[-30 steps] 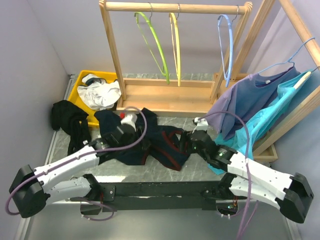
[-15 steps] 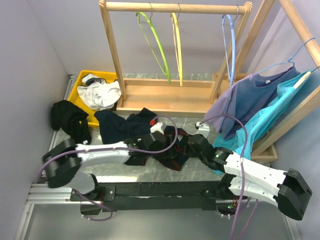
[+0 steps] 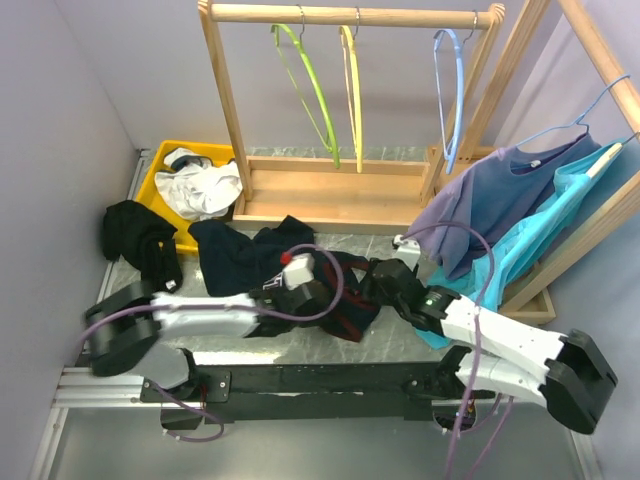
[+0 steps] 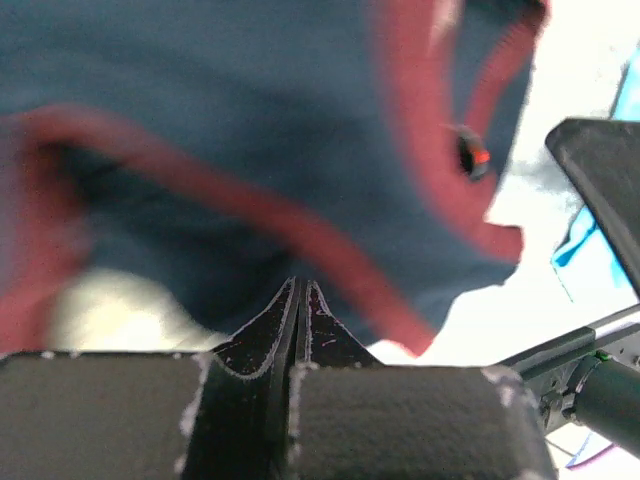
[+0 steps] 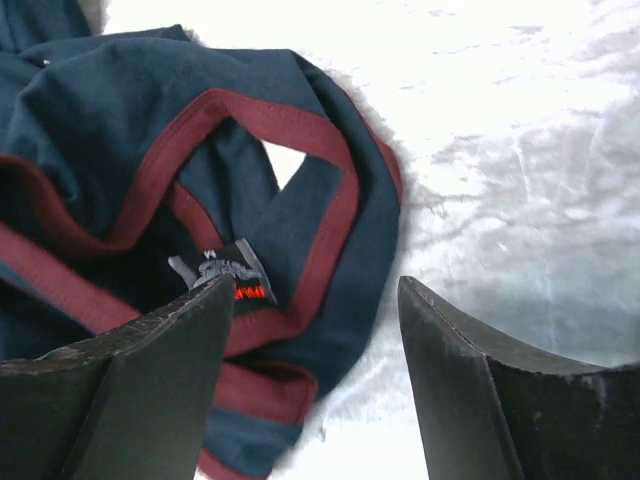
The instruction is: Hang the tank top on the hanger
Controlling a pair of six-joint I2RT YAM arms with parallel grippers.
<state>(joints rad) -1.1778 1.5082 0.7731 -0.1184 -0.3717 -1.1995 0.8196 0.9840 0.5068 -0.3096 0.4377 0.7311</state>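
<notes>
Left fingers [image 4: 250, 350] together, right fingers [image 5: 130, 380] apart; tank top [image 3: 240, 262] crumpled, lengthwise left-right.

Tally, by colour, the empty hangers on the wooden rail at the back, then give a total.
Lime-green hanger: 1
Yellow hanger: 1
Light blue hanger: 1
Total: 3

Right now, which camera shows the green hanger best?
The top camera: the green hanger hangs whole on the wooden rail. Both wrist cameras show none of it, only the tank top up close.
</notes>
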